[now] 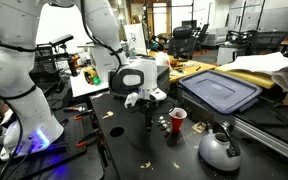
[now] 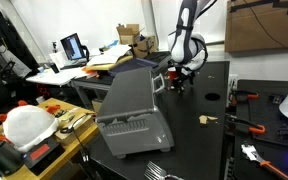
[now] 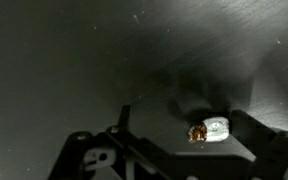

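My gripper is wide open and holds nothing, and it hangs just over the black table. In the wrist view, a small shiny thing lies on the table between my two fingers. In an exterior view, a red cup stands near my gripper, and a big blue lid lies farther back.
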You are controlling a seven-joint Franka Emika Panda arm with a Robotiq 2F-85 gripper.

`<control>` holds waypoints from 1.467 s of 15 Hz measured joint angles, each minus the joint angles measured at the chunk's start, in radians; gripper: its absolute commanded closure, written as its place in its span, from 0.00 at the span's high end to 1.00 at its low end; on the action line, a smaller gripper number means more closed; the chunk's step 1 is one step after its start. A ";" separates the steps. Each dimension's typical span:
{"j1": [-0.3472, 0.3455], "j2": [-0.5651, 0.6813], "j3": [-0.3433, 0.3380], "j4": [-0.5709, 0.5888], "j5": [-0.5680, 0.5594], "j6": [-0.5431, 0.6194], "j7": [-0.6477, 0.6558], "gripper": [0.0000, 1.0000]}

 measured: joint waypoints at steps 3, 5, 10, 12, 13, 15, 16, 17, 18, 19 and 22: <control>-0.055 -0.005 0.055 0.000 0.037 -0.017 -0.026 1.00; -0.084 -0.009 0.086 0.001 0.054 -0.018 -0.050 1.00; -0.118 -0.010 0.134 0.011 0.072 -0.018 -0.094 1.00; -0.120 -0.010 0.140 0.015 0.072 -0.018 -0.096 1.00; -0.119 -0.010 0.141 0.017 0.072 -0.018 -0.096 1.00; -0.112 -0.012 0.137 0.018 0.069 -0.018 -0.095 1.00; -0.105 -0.014 0.132 0.017 0.065 -0.018 -0.094 1.00; -0.097 -0.016 0.128 0.017 0.063 -0.018 -0.094 1.00; -0.085 -0.018 0.120 0.017 0.056 -0.020 -0.091 1.00; -0.069 -0.021 0.110 0.017 0.047 -0.022 -0.086 1.00; -0.019 -0.034 0.081 0.014 0.015 -0.028 -0.063 1.00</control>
